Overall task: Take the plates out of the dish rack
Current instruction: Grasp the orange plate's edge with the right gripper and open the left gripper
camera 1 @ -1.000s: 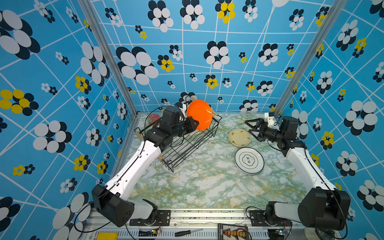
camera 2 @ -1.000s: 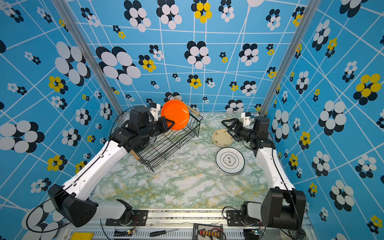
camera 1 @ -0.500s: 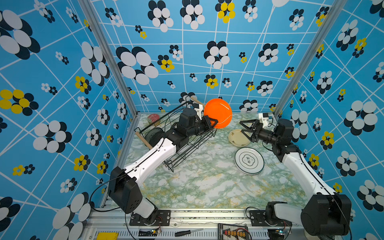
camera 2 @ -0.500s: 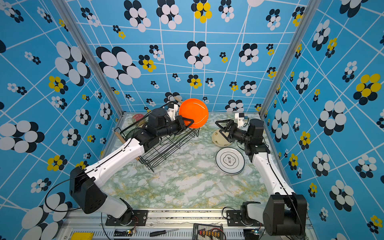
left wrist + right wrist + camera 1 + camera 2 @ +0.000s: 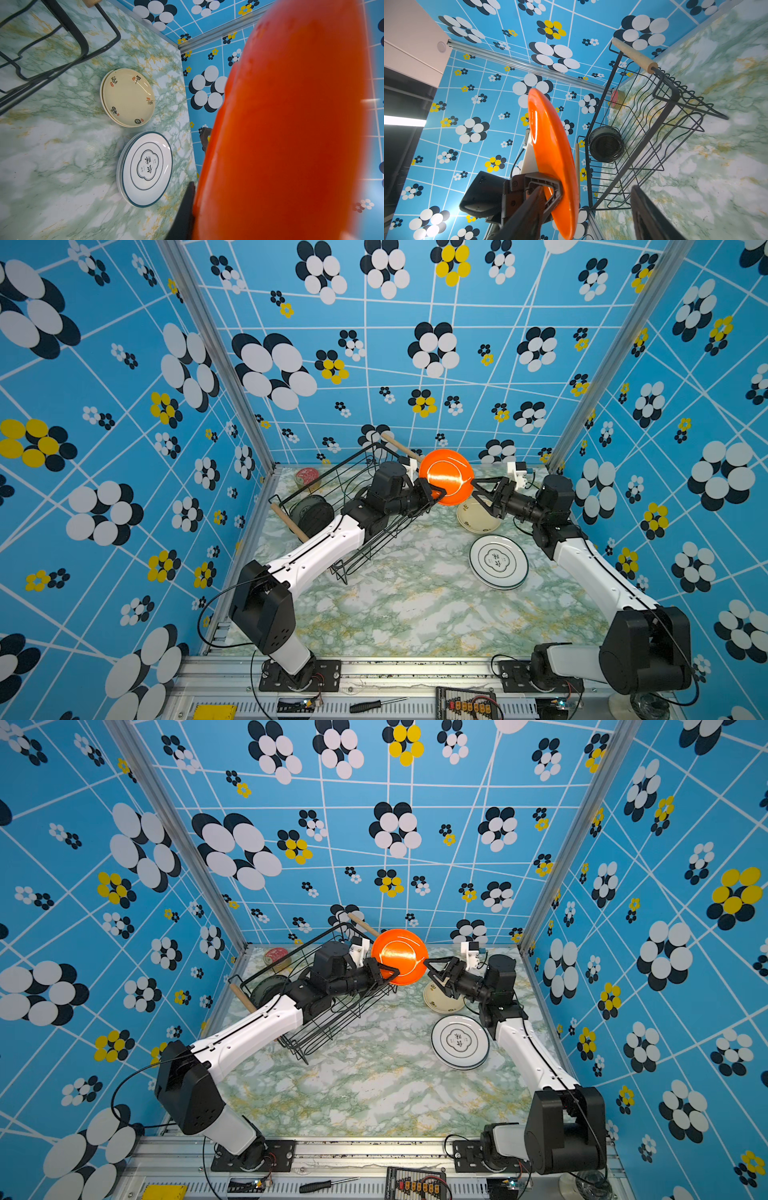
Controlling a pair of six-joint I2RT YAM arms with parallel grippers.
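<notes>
Orange plate (image 5: 446, 477) in the air, between two claws

Held upright beside the dish rack (image 5: 328, 473), pinched at the rim by the tightly closed left claw (image 5: 437, 492); straddled at the opposite rim by the half-open right claw (image 5: 476, 490), not yet gripped there. Better to close the right one fully and squarely first, only then to release the left, then to lay down on the cream plates (image 5: 478, 520) just below.
</notes>
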